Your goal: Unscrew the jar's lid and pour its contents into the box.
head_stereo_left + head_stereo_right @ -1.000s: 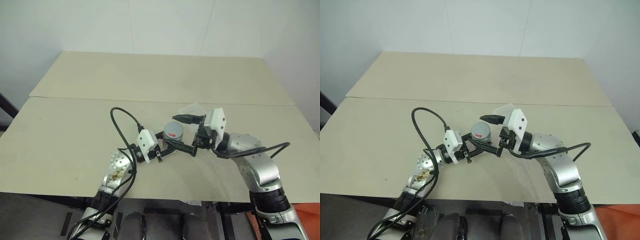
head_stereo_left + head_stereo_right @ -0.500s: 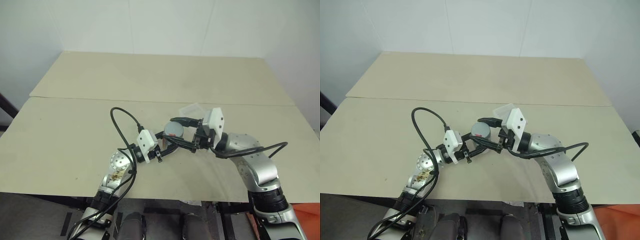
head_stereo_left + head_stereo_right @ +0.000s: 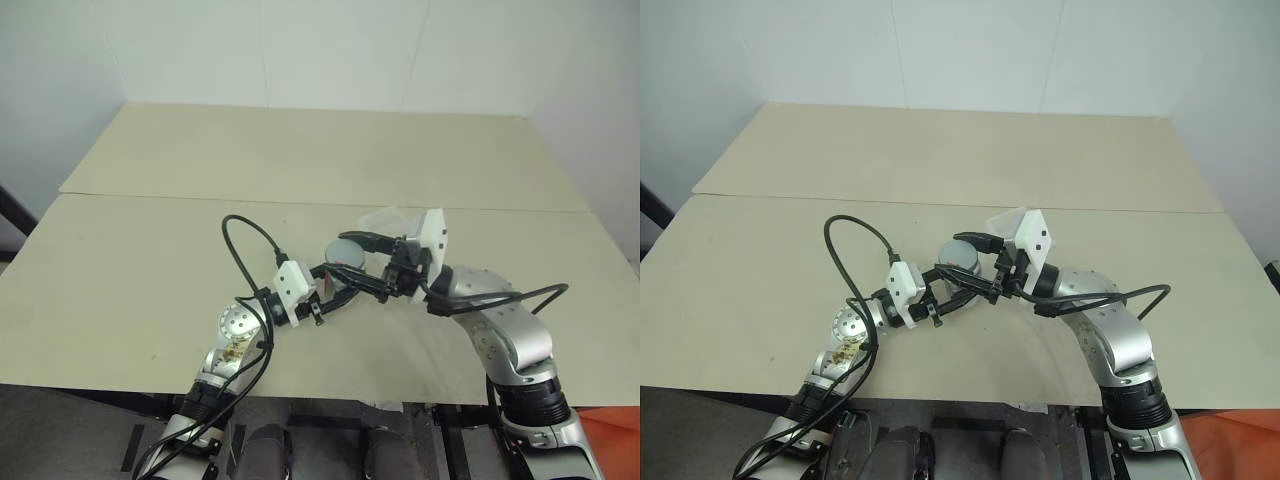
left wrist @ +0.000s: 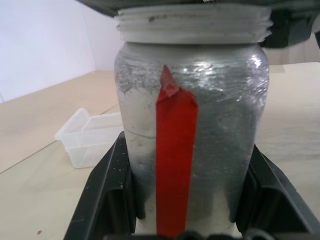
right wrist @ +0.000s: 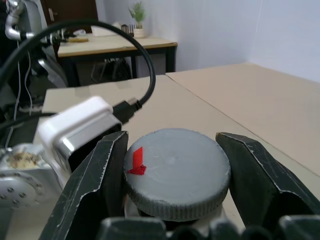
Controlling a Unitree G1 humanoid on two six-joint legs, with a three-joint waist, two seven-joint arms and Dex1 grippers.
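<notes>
The silvery-grey jar (image 4: 195, 130), with a red tape strip down its side, is held upright above the table. My left gripper (image 3: 338, 284) is shut on its body, one black finger (image 4: 107, 192) on each side. The grey lid (image 5: 175, 170), marked with a small red patch, sits on the jar's top. My right gripper (image 3: 346, 258) reaches in from the right and is shut on the lid, its fingers (image 5: 102, 175) pressed to the rim on both sides. The clear plastic box (image 3: 386, 219) lies on the table just behind the right gripper, and it looks empty.
The beige table (image 3: 150, 250) has a seam (image 3: 200, 198) running across it behind the hands. A black cable (image 3: 240, 250) loops up from my left wrist. The table's front edge (image 3: 100, 385) lies close below my arms.
My right gripper has gone from wide open around the lid to shut on it, and its wrist rolled slightly. The left gripper and the jar stayed in place.
</notes>
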